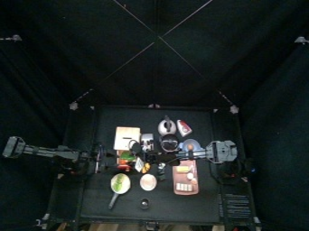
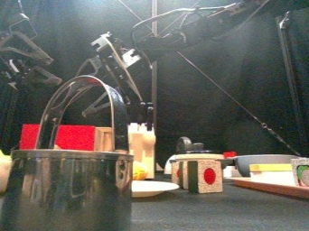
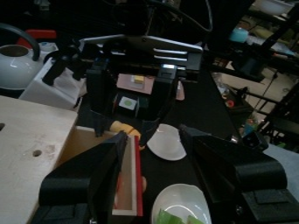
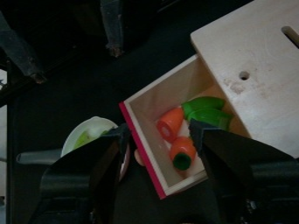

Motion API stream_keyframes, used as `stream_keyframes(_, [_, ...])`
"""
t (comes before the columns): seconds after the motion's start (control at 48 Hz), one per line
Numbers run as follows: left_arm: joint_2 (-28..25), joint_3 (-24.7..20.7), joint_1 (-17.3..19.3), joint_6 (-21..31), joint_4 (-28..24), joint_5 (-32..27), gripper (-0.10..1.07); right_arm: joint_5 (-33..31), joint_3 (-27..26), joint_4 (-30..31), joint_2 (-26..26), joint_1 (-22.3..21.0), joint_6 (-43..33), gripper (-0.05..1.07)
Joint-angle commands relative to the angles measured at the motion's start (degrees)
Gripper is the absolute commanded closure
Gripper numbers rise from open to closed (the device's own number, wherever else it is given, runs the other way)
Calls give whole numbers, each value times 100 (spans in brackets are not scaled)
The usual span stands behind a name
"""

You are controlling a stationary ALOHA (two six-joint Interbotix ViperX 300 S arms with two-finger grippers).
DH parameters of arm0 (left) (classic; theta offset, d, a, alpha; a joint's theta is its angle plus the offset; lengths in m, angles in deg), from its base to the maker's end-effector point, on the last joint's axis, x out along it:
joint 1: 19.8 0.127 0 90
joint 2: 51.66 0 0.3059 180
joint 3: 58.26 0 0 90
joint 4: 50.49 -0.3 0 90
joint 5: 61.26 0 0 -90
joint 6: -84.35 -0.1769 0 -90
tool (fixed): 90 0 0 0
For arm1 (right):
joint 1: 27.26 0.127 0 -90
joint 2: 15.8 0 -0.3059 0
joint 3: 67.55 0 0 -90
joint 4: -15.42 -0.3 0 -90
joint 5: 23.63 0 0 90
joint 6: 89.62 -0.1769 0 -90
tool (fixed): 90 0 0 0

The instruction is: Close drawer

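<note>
The drawer (image 4: pixel 173 131) stands pulled out of a pale wooden cabinet (image 4: pixel 251 52). It has a red front panel (image 4: pixel 140 150) and holds an orange carrot (image 4: pixel 183 154) and a green toy (image 4: pixel 208 109). My right gripper (image 4: pixel 163 168) hovers open above the drawer's front end, holding nothing. My left gripper (image 3: pixel 163 179) is open too, beside the cabinet top (image 3: pixel 35 140) and near the drawer's red edge (image 3: pixel 131 171), facing the right arm (image 3: pixel 131 79). From above, the cabinet (image 1: pixel 126 137) sits left of centre, with the drawer (image 1: pixel 126 159) open toward the table's front.
A white pan of green food (image 4: pixel 87 136) and a white plate (image 3: pixel 170 144) lie just past the drawer's front. A kettle (image 1: pixel 165 126) stands behind and a tray (image 1: pixel 185 183) lies front right. A metal pot (image 2: pixel 67 189) fills the near left of the front view.
</note>
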Motion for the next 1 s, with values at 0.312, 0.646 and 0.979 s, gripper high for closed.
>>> stream_keyframes(0.312, [-44, -97, 167, 0, 185, 79, 10, 26, 18, 167, -387, 404, 18, 43])
stream_keyframes(0.646, [-431, -123, 1020, 0, 800, 642, 22, 18, 105, 202, -316, 694, 26, 56])
stream_keyframes(0.979, [-1406, -448, 1934, -44, 1978, 1485, 39, 9, -97, 800, 35, 817, -9, 56])
